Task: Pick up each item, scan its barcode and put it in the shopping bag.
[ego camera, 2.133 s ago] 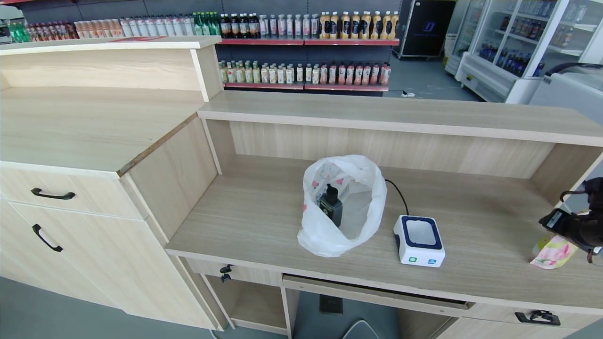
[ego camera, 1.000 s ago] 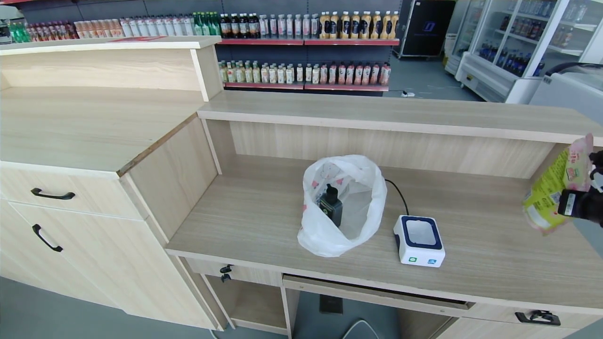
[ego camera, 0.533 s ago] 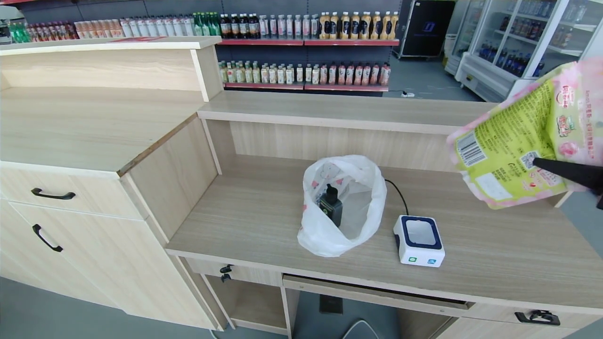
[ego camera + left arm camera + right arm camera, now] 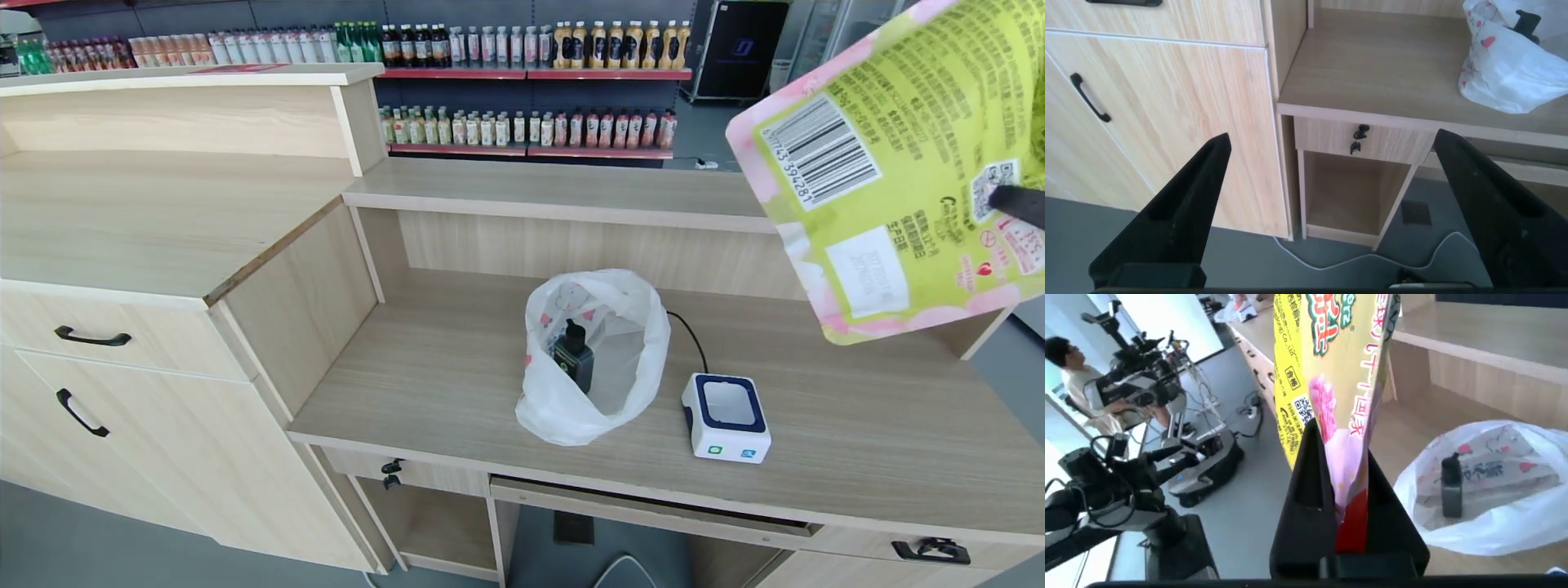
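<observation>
On the left, the left hand (image 4: 1331, 140) hangs low in front of the desk's (image 4: 424, 384) left corner, near a small drawer (image 4: 1360, 140) with a key. Its two fingers are wide apart. In the middle of the desk stands the white shopping bag (image 4: 592, 359), open at the top, with a dark bottle (image 4: 574, 355) upright inside it. Just to the right of the bag sits the little white scanner (image 4: 727, 416), glass side up. A black cord (image 4: 690, 335) runs from it behind the bag. Far right, high in the air and well above the desk, is a green and pink pouch (image 4: 890, 180). The right hand (image 4: 1341, 469) is clamped tight on one edge of it. The pouch is tilted, and its barcode (image 4: 820, 151) faces the robot's head.
</observation>
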You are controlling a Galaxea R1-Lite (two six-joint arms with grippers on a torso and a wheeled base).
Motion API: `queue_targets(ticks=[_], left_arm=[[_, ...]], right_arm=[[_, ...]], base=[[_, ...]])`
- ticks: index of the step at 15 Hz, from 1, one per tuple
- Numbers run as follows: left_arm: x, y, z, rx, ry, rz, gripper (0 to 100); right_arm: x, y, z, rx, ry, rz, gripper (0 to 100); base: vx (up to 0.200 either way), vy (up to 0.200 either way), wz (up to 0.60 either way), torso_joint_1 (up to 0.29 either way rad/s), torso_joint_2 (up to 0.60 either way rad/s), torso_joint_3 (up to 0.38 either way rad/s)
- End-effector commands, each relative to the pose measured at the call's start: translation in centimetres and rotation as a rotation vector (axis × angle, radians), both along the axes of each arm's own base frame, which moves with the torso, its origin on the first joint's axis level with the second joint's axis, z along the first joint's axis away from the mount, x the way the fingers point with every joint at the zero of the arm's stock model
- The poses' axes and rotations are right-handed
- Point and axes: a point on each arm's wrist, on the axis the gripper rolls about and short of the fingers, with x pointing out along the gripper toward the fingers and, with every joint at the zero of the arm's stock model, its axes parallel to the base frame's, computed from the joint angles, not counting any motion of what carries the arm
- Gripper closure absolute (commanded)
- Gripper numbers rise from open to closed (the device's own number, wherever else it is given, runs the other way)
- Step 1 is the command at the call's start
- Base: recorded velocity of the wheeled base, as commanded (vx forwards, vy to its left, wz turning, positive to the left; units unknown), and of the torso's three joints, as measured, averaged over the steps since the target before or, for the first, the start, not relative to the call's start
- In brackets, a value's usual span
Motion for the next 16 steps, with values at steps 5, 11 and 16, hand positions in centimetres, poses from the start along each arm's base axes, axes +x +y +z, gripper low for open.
queue_targets(ticks=[5,11,16], left_arm=[[0.0,0.0,0.0,0.000,0.000,0.000,0],[0.0,0.0,0.0,0.000,0.000,0.000,0],[0.0,0.0,0.0,0.000,0.000,0.000,0]], right_arm=[[-1.6,1.6,1.0,-0.023,-0.133,0.100,100],[-3.7,1.8,1.3,-0.022,-0.177,0.136,100],[-6.7,1.7,-0.5,-0.055,-0.240,0.137,100]], base=[[0.000,0.000,0.00,0.000,0.00,0.000],[0.000,0.000,0.00,0.000,0.00,0.000],[0.000,0.000,0.00,0.000,0.00,0.000]])
